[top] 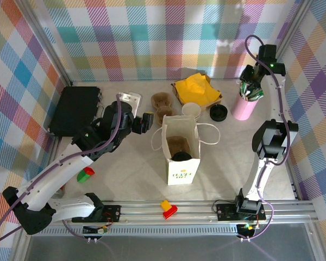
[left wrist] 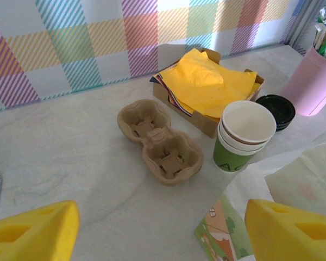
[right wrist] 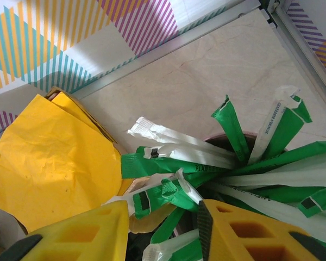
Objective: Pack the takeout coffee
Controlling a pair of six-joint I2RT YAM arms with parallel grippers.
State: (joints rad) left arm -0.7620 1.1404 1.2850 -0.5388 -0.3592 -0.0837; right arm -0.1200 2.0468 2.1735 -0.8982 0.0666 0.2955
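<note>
- Takeout coffee (top: 180,156) sits down inside the paper bag (top: 183,173), the largest thing on your table; from above you see only its black lid, at the bag's near end, just beside a brown cup carrier (top: 176,143); the bag walls hide the cup's body.
- Left gripper (left wrist: 162,231): jaws wide apart, nothing between them; in the top view it hangs just left of the bag's mouth, near the coffee but apart from it; its camera looks past the bag's edge toward the back of the table.
- Pink cup (top: 243,109) stands at the far right rear, well apart from the bag and the coffee; the right gripper (right wrist: 162,232) is over it with green-and-white straws (right wrist: 174,163) between its fingers; whether a straw is actually pinched cannot be told.
- Handling, as a judgement: expect a light cup with a thin paper wall that dents under a hard squeeze; the plastic lid looks slick and could pop off; keep the cup upright, since you cannot see what it holds.
- Where to hold: round the body just below the lid, never by the lid alone; inside the bag that body is walled off, so you are likely best leaving it seated.
</note>
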